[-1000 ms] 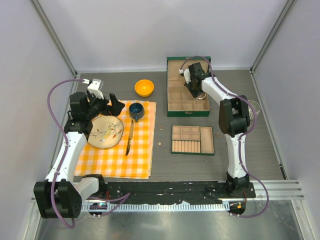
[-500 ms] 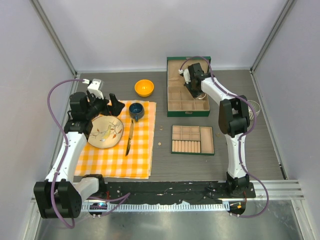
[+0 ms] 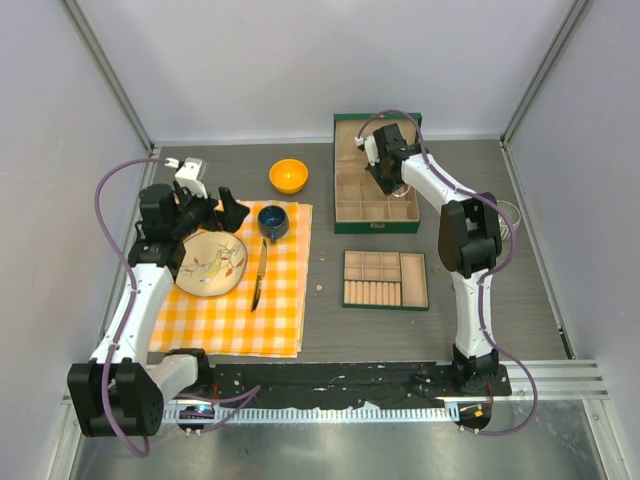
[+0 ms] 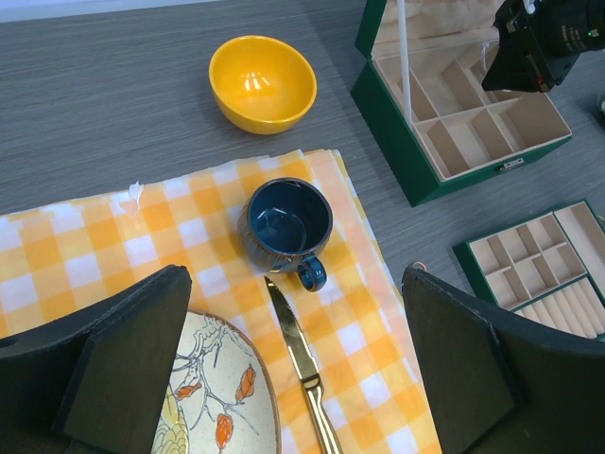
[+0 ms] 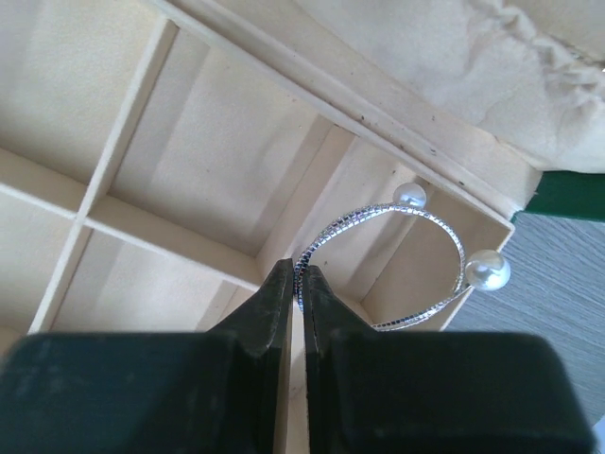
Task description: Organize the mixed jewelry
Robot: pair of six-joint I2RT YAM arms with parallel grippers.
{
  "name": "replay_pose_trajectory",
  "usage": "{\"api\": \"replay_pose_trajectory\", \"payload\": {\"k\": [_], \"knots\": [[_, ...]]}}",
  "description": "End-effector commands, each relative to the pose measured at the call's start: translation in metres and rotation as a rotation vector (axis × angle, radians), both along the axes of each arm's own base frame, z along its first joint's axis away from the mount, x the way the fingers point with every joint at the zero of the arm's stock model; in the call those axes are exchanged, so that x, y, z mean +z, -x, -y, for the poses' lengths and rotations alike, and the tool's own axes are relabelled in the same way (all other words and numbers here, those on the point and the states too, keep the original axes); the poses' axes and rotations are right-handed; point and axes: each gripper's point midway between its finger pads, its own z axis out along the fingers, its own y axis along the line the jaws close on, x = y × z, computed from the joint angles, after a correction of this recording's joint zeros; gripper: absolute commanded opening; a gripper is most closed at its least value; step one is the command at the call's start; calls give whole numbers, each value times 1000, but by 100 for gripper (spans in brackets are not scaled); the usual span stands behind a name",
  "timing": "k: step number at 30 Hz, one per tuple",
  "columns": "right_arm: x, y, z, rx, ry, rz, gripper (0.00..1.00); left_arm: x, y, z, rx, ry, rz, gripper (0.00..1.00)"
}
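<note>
The right claw (image 5: 302,284) is pinching the thin silvery wire hoop bracelet with pearl ends (image 5: 488,270), holding it over a corner compartment of the open green felt-lined box (image 5: 567,194). The left claw (image 4: 298,369) is hanging spread wide above the yellow checked cloth (image 4: 170,236) and metal knife (image 4: 288,326). Two tiny rings are lying on the grey surface (image 3: 330,325) beside that cloth

Silvery pearl-tipped hoop bracelet (image 5: 397,265) over green box's corner compartment.
</note>
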Motion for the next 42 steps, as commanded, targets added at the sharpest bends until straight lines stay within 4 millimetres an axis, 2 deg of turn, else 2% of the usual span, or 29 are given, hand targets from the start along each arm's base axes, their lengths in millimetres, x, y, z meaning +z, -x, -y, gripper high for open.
{"api": "replay_pose_trajectory", "payload": {"k": [1,3,21,34,42], "knots": [[67,-3,-9,9,-56,120,1,13,-2,-2,2,0,56,100],[67,-2,-8,7,-51,120,1,14,-2,-1,3,1,57,100],[27,-1,-18,46,-70,31,1,13,-3,-1,1,1,54,100],[10,-11,-1,24,-94,-1,1,10,-3,-2,2,-1,47,100],[12,-17,11,7,-101,4,1,10,-3,-2,1,-2,48,100]]}}
